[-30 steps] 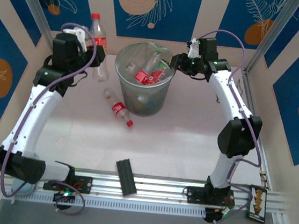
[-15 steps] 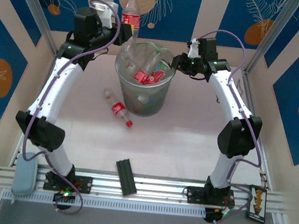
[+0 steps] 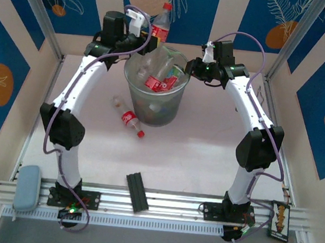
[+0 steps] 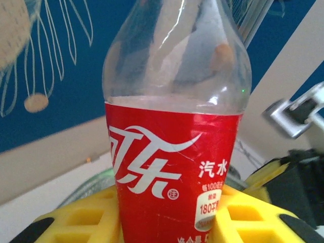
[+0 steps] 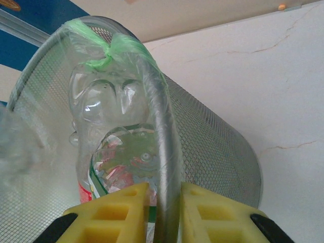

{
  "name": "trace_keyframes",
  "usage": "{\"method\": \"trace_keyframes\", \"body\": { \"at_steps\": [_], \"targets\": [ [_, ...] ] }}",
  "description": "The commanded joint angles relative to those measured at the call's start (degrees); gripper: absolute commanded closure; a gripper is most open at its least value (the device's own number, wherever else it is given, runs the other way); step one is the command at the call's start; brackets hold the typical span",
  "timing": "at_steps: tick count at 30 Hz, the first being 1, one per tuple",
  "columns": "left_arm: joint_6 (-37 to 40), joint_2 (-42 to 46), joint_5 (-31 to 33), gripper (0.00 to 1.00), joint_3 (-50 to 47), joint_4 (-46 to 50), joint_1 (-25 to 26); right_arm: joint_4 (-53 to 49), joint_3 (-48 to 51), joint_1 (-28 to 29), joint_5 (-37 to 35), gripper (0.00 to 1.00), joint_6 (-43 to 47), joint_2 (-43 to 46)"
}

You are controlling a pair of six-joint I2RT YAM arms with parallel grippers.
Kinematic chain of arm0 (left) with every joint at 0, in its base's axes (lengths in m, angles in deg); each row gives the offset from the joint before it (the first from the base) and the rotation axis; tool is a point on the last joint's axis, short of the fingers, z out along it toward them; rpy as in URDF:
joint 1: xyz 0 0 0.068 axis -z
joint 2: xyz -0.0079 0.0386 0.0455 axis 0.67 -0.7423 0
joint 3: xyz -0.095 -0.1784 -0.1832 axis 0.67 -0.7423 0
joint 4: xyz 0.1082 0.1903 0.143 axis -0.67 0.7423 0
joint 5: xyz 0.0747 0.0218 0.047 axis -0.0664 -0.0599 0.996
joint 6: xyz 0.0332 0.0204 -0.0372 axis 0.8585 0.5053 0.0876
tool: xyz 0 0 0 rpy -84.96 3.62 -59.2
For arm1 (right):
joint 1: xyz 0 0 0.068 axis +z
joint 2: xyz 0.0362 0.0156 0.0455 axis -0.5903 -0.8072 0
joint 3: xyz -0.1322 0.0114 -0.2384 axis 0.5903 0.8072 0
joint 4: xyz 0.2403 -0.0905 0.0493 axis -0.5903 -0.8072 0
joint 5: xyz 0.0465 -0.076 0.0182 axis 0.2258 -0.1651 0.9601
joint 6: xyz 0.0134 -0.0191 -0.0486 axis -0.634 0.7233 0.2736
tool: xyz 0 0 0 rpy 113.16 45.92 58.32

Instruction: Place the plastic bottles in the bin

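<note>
My left gripper (image 4: 169,215) is shut on a red-labelled plastic bottle (image 4: 172,167), its yellow fingers (image 4: 81,220) pressing both sides of the label. From above, that bottle (image 3: 160,23) stands upright over the far left rim of the bin (image 3: 156,106). My right gripper (image 5: 164,212) is shut on the bin's rim (image 5: 164,152) at its right side; the right gripper (image 3: 189,70) shows there from above too. Several bottles (image 3: 158,83) lie inside the bin. One red-labelled bottle (image 3: 129,117) lies on the table left of the bin.
A black flat bar (image 3: 137,192) lies near the front rail. A grey-blue case (image 3: 26,187) rests on the rail at front left. A dark card (image 3: 280,220) sits at front right. Blue patterned walls close in the back and sides.
My left arm has carried the bottle to the right, from left of the bin to over its far rim. The right arm has stayed on the rim.
</note>
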State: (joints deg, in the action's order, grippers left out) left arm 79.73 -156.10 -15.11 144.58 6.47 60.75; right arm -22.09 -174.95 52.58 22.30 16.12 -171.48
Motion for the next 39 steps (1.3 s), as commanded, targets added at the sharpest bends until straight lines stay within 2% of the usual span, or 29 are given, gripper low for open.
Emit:
{"method": "trace_keyframes", "body": {
  "at_steps": [1, 9, 18, 24, 30, 35, 39],
  "targets": [
    [4.6, 0.0, -2.2, 0.88, -3.2, 0.7, 1.2, -3.2, -1.8, 1.3, 1.0, 0.78, 0.2, 0.5],
    [9.2, 0.2, 0.9, 0.83, -11.2, 2.3, 1.4, -3.1, -2.0, 1.4, 1.1, 0.77, 0.3, 0.2],
    [8.9, 0.7, -2.2, 0.74, -16.3, 3.2, 1.7, -3.1, -2.7, 1.2, 1.0, 0.77, 0.3, -0.4],
    [8.9, -0.4, -1.7, 0.57, -15.9, 5.5, 1.8, -3.2, -3.0, 1.2, 1.1, 0.77, 0.3, -0.6],
    [8.5, 0.4, -2.2, 0.33, -14.6, 4.5, 1.7, -3.3, -3.3, 1.3, 1.3, 0.77, 0.4, -0.7],
    [4.5, 0.7, -2.0, 0.28, -12.8, 0.4, 1.7, -3.4, -3.6, 1.3, 1.5, 0.77, 0.3, -1.1],
    [1.9, 0.2, 3.7, 0.25, -10.0, -0.9, 1.8, -3.7, -4.0, 1.4, 1.5, 0.77, 0.3, -1.2]
  ]
}}
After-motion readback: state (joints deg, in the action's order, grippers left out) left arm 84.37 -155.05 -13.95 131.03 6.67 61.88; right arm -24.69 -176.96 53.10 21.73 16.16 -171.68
